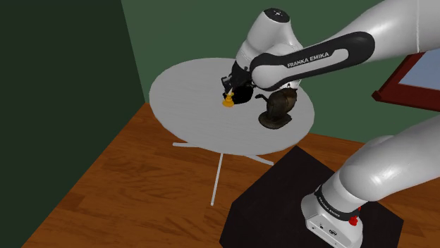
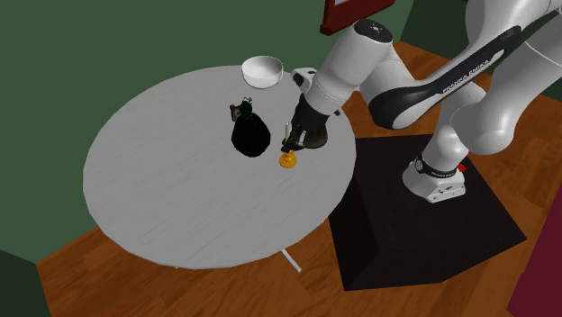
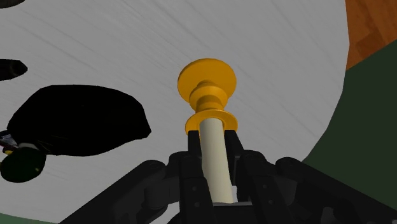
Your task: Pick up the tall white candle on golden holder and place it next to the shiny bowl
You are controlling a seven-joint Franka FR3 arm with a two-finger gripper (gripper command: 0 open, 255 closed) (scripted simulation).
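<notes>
A tall white candle (image 3: 213, 159) stands in a golden holder (image 3: 207, 79). My gripper (image 3: 214, 175) is shut on the candle's stem, one black finger on each side. In the second exterior view the gripper (image 2: 293, 137) holds the candle over the round grey table (image 2: 171, 189), with the golden holder (image 2: 287, 161) at or just above the tabletop; I cannot tell which. The shiny bowl (image 2: 262, 70) looks white and sits near the table's far edge. In the shoulder view it is hidden behind my arm.
A black rounded object (image 2: 249, 135) sits close beside the candle, between it and the table's middle; it also shows as the black object (image 3: 76, 121) beside the gripper. The table's edge runs near the candle. The black stand (image 2: 423, 225) sits on a wooden floor, with green walls behind.
</notes>
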